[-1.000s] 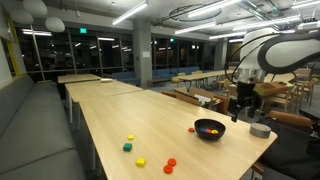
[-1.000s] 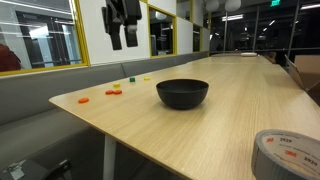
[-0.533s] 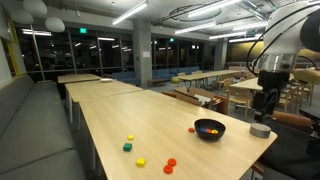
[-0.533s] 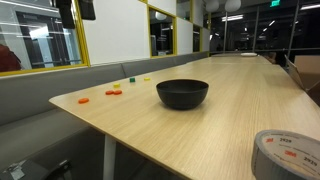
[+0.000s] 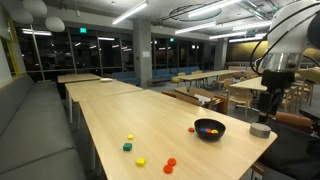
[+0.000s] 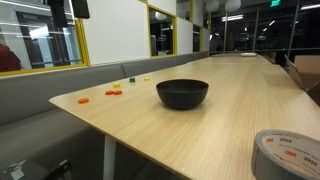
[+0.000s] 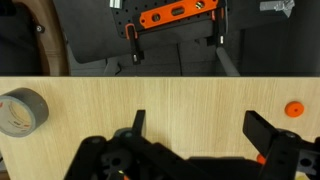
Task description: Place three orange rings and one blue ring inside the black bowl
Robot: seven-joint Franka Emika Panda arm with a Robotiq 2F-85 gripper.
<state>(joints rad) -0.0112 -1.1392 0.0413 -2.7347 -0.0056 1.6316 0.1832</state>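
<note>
1. A grey tape roll (image 6: 285, 155) lies closest on the table (image 6: 240, 90).
2. Next comes the black bowl (image 6: 183, 93).
3. Past it, orange rings (image 6: 112, 92) lie on the wood, outside the bowl.
4. High up, the gripper (image 6: 68, 10) has its jaws wide apart, holding nothing.

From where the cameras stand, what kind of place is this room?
Probably a cafeteria or shared office dining area: long wooden tables, a grey padded bench along the wall, and more chairs beyond.
</note>
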